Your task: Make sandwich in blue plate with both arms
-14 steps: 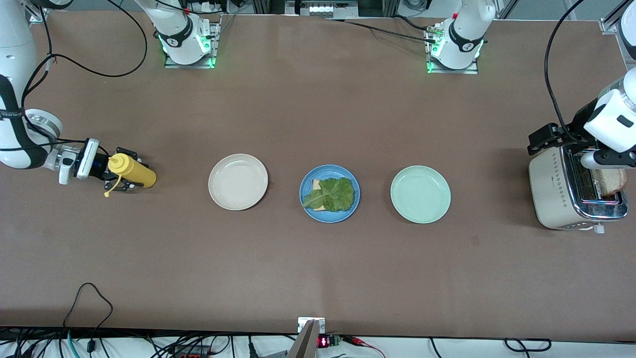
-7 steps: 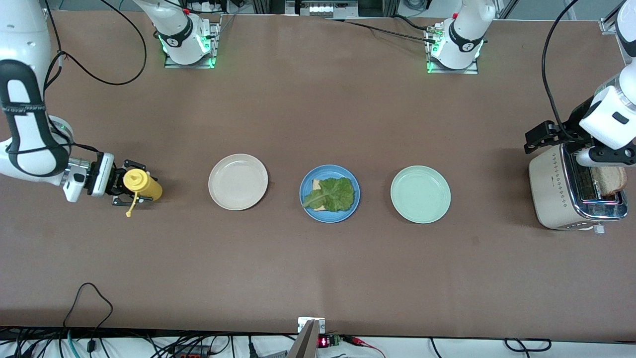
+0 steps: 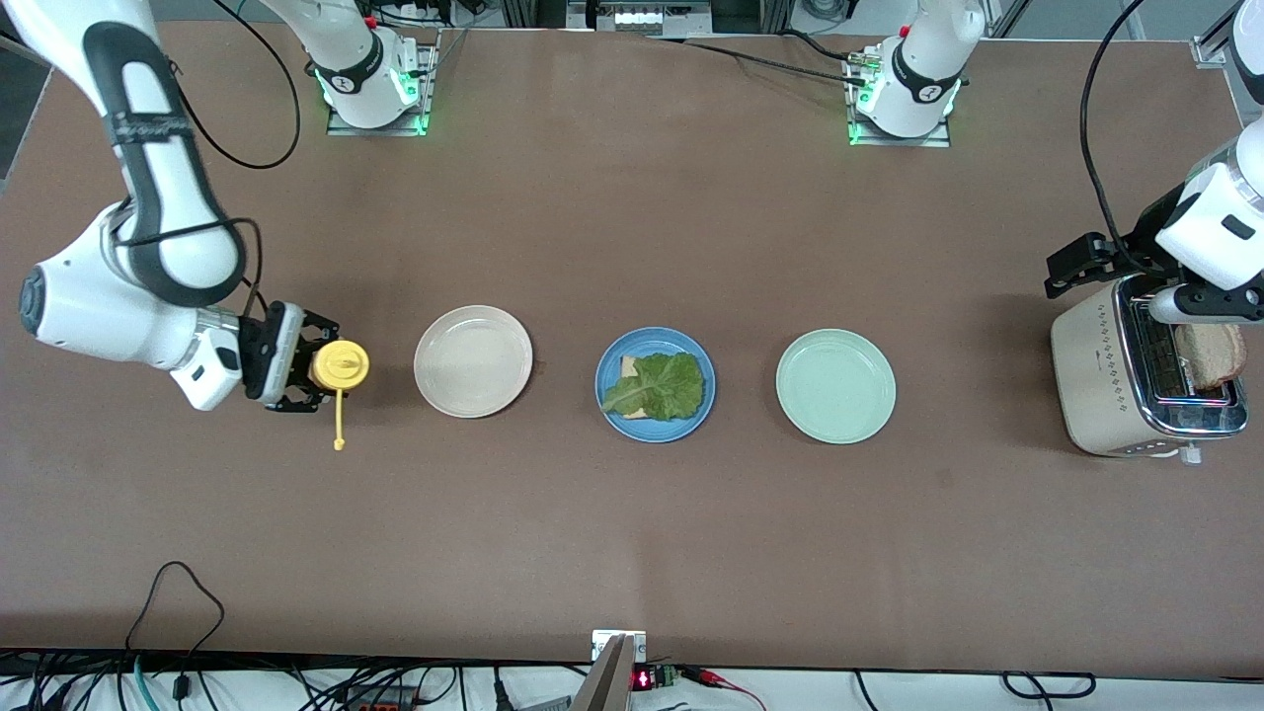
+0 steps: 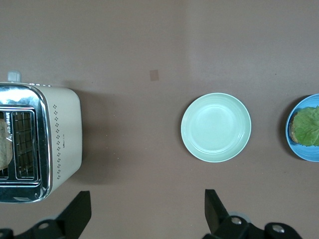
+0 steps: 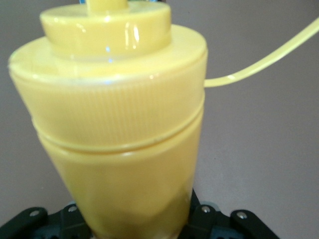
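The blue plate (image 3: 655, 434) sits mid-table between two other plates. It holds a bread slice (image 3: 628, 367) mostly covered by a green lettuce leaf (image 3: 660, 385). My right gripper (image 3: 311, 362) is shut on a yellow squeeze bottle (image 3: 341, 364), held upright over bare table beside the cream plate (image 3: 444, 390). The bottle (image 5: 119, 124) fills the right wrist view and its tethered cap (image 3: 339, 444) dangles. My left gripper (image 3: 1081, 269) hangs open and empty over the toaster's (image 3: 1106, 375) plate-side edge. A second bread slice (image 3: 1210, 354) stands in a toaster slot.
A pale green plate (image 3: 835, 431) lies between the blue plate and the toaster, and it also shows as the pale green plate (image 4: 216, 154) in the left wrist view. Cables run along the table edge nearest the front camera.
My right arm has carried the yellow bottle toward the cream plate and turned it from lying sideways to upright. The left arm has barely moved.
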